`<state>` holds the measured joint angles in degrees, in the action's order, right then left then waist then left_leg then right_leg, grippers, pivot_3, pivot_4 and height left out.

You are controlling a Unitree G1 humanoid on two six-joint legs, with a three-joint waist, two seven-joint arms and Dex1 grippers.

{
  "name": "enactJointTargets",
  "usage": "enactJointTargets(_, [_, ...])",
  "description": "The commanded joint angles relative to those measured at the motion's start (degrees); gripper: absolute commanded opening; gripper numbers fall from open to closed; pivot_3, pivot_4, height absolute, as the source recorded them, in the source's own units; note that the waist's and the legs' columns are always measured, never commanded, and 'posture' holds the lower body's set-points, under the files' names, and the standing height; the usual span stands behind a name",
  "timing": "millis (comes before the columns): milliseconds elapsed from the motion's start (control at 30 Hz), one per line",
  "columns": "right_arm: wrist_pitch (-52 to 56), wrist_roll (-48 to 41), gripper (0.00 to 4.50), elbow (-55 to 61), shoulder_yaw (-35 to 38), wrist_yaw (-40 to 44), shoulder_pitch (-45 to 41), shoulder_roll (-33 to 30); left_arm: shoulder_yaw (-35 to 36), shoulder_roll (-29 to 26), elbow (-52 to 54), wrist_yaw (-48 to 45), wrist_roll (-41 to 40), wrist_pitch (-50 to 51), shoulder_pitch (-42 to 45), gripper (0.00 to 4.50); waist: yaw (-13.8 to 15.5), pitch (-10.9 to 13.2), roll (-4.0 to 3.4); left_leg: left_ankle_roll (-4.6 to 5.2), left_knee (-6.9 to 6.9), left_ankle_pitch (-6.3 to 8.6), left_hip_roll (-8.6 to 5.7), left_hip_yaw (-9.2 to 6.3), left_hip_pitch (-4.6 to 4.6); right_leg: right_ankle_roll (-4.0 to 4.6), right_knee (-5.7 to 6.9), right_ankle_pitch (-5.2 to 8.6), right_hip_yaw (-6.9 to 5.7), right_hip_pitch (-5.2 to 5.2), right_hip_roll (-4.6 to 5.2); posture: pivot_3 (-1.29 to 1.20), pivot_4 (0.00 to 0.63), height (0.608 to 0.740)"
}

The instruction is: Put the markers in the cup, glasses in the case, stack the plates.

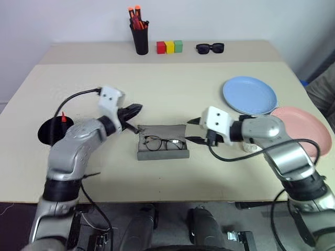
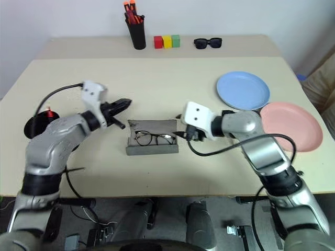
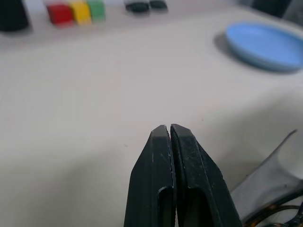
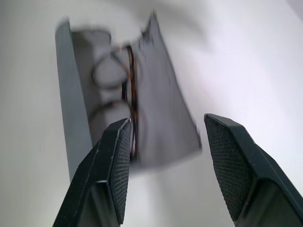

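With the glasses point(image 1: 163, 143) already in the open case point(image 1: 163, 148), long axis left-right mid-frame, I see left pincer point(image 1: 137, 109) pinched shut, empty, at its upper-left corner; right pincer point(image 1: 194, 130) half-wide, empty, at its right end.

Left gripper point(image 3: 170, 128): two black fingers rising side by side, tips pressed together with no gap between them, held over bare beige table point(image 3: 94, 104). Light blue plate point(image 3: 265, 43): round, shallow, lying flat on the table well beyond the fingertips. Red block point(image 3: 59, 13), yellow block point(image 3: 81, 11), green block point(image 3: 96, 9): three small cubes in a touching row at the table's far edge. Black sunglasses point(image 3: 146, 5): just beside the blocks, blurred. Dark cylindrical object point(image 3: 12, 14): beside the red block, partly cut off. Grey case point(image 3: 272, 182): open flap near the fingers, with thin dark-framed glasses point(image 3: 279, 215) partly visible inside.
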<state>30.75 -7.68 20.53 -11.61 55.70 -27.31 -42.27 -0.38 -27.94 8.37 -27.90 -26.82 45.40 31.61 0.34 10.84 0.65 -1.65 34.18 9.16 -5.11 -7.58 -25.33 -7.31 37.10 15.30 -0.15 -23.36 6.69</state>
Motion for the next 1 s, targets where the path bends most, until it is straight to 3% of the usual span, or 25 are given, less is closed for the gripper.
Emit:
enactJointTargets(33, [-0.61, -1.53, 2.49, 5.26, 4.36, -0.76, 2.77, -1.88, -5.4, -0.08, -5.27, -4.49, 0.53, 5.64, 6.89, 0.01, 0.1, 0.01, 0.01, 0.0, 0.0, 0.0, -0.01, 0.0, -0.01, 0.0, 0.0, 0.0, -0.01, 0.0, 0.0, 0.0, 0.15, 0.74])
enactJointTargets(233, [1.89, -4.74, 2.49, 10.15, 8.94, -1.53, 8.18, -3.47, -10.34, -0.9, -9.97, -11.83, 1.88, 6.28, 10.34, 0.01, -1.06, 0.01, 0.01, 0.0, 0.01, 0.0, 0.06, -0.06, 0.02, 0.0, 0.0, 0.01, 0.02, 0.01, 0.02, 0.0, 0.15, 0.74])
enactJointTargets(433, [1.46, -4.67, 2.49, 9.37, 10.25, -3.0, 9.72, -4.18, -15.5, -7.69, -3.36, -21.42, 3.08, 5.48, 6.07, 0.01, -1.27, 0.0, 0.0, 0.0, 0.0, 0.0, 0.1, -0.04, 0.04, 0.01, 0.0, 0.01, 0.04, 0.01, 0.03, 0.0, 0.15, 0.74])
enactJointTargets(767, [-1.55, -3.16, 2.49, 3.52, 8.04, -3.68, 6.94, -3.57, -12.21, -13.02, 7.58, -22.7, 3.06, 3.29, -3.84, 0.01, -1.08, -0.01, -0.02, 0.0, 0.0, 0.0, 0.1, -0.05, 0.05, 0.19, -0.02, 0.11, 0.06, 0.04, 0.1, 0.0, 0.15, 0.74])
enactJointTargets(1000, [-4.01, -2.35, 2.49, 0.55, 7.04, -3.81, 6.21, -3.26, -6.38, -13.55, 14.65, -19.0, 1.37, 3.44, -11.9, 0.01, -1.0, 0.01, -0.02, 0.0, 0.0, 0.0, 0.09, -0.05, 0.04, 0.2, -0.03, 0.11, 0.07, 0.03, 0.11, 0.0, 0.15, 0.74])
